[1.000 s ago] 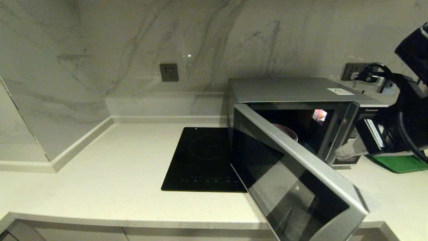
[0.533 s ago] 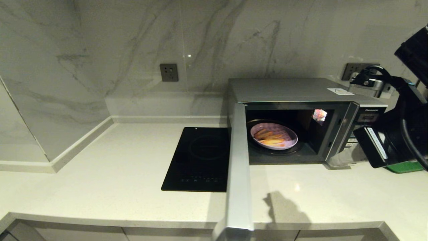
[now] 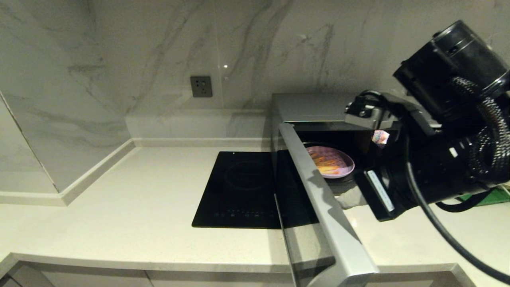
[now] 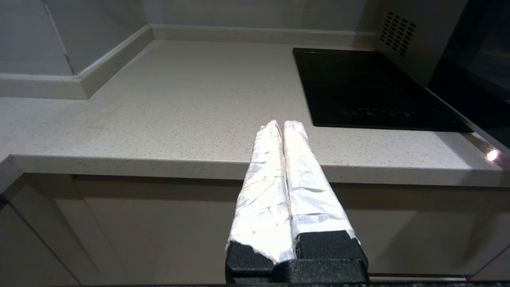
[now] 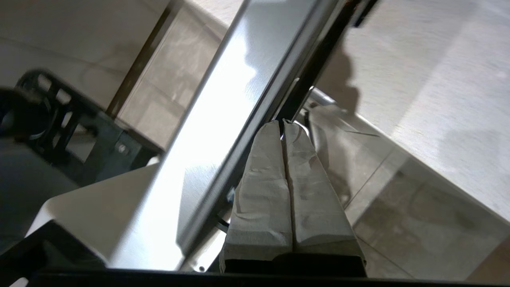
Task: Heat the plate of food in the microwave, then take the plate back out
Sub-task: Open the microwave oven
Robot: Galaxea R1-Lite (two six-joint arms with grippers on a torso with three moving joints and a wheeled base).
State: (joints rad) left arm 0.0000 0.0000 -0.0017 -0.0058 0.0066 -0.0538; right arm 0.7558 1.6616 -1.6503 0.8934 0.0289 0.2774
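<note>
1. The microwave stands at the far right of the counter, its door swung out toward the near edge.
2. The plate of food sits inside the open cavity, just right of the door.
3. The right gripper is in front of the cavity, its wrapped fingers pressed together and empty, tips by the door's inner face.
4. The left gripper hangs off the near counter edge, left of the cooktop, fingers closed with nothing between them.
</note>
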